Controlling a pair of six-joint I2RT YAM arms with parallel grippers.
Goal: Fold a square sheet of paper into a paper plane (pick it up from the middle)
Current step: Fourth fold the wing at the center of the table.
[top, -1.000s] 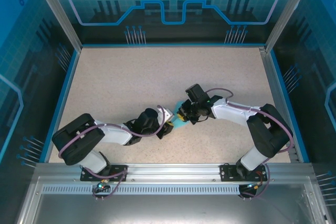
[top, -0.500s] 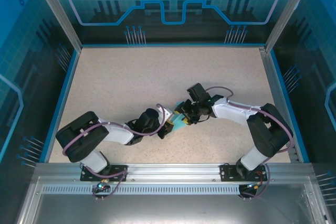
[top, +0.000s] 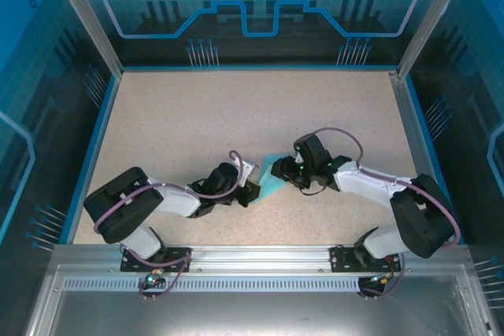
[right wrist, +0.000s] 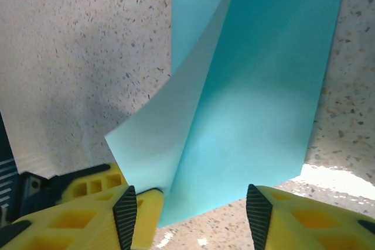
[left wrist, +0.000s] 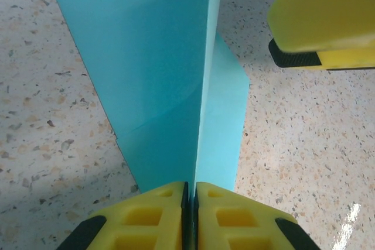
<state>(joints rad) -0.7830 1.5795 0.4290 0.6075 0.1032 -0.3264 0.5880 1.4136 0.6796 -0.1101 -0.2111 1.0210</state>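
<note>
The light blue sheet of paper [top: 272, 179] lies folded on the speckled table between the two arms. In the left wrist view the paper [left wrist: 146, 57] stands up along a centre crease with a flap on each side. My left gripper [left wrist: 191, 187] is shut on the near end of that crease; from above the left gripper [top: 252, 190] sits at the paper's left edge. My right gripper [right wrist: 193, 218] is open, its fingers astride the paper's [right wrist: 252, 86] near edge without touching it. From above, the right gripper [top: 283, 171] is at the paper's right side.
The speckled table [top: 197, 116] is bounded by a blue rim and glass walls [top: 102, 108] on three sides. A metal rail [top: 252, 256] carries both arm bases at the near edge. One of the right gripper's yellow fingers [left wrist: 328, 10] shows at the left wrist view's top right.
My right gripper has opened, let go of the paper and drawn back slightly to the right. The left gripper has closed fully on the crease and stayed put.
</note>
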